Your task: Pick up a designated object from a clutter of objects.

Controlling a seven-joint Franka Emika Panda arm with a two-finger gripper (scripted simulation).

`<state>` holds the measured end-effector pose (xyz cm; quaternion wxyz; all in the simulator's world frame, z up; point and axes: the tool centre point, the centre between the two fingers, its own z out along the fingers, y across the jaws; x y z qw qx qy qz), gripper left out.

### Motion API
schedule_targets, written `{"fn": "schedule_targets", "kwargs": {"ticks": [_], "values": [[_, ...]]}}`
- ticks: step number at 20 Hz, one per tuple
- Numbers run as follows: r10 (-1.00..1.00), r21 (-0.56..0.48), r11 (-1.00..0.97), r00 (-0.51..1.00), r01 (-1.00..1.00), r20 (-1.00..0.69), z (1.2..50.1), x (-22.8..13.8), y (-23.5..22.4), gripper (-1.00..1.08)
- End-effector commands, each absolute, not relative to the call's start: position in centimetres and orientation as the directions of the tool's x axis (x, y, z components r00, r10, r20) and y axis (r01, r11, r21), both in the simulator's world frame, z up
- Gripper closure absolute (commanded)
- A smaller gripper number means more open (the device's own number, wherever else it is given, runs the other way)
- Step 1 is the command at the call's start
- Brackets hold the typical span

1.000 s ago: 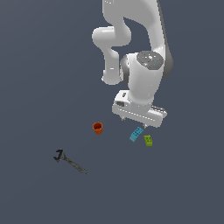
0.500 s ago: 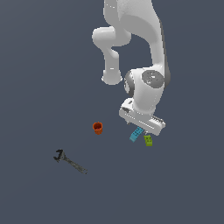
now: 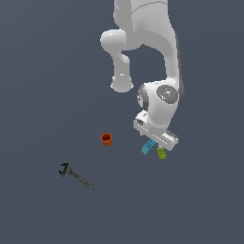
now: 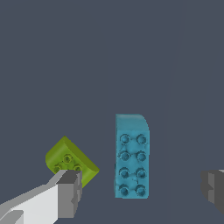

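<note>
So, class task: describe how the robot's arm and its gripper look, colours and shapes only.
The arm is glossy white with rounded, tube-like segments and bulbous joints; a grey disc-shaped cap marks the wrist joint. The gripper has a white boxy body and white fingers ending in dark grey, blocky pads. No cables show.

The arm [image 3: 143, 43] is smooth white throughout, built of rounded, tube-like links with bulging joint housings. A dark grey seam runs down the side of the long link, and the joint housing near the wrist [image 3: 167, 94] carries a round grey cap with small pale marks (too small to read). Below it sits a flat white block, the body of the tool [image 3: 153, 148]. In the wrist view, 2 fingers [image 4: 65, 192] show: white shanks ending in squared dark grey pads.
</note>
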<state>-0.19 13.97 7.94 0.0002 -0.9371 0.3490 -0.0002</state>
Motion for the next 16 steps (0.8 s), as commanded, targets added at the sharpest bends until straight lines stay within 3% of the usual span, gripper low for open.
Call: {"fn": "schedule_targets", "kwargs": {"ticks": [1,16], "values": [[-0.666,0.0,-0.746,0.746,-0.666,0.0,7.5,-0.3,14.1,-0.92],[-0.671,0.0,-0.741,0.741,-0.671,0.0,4.1,-0.6,14.2,-0.92]]}}
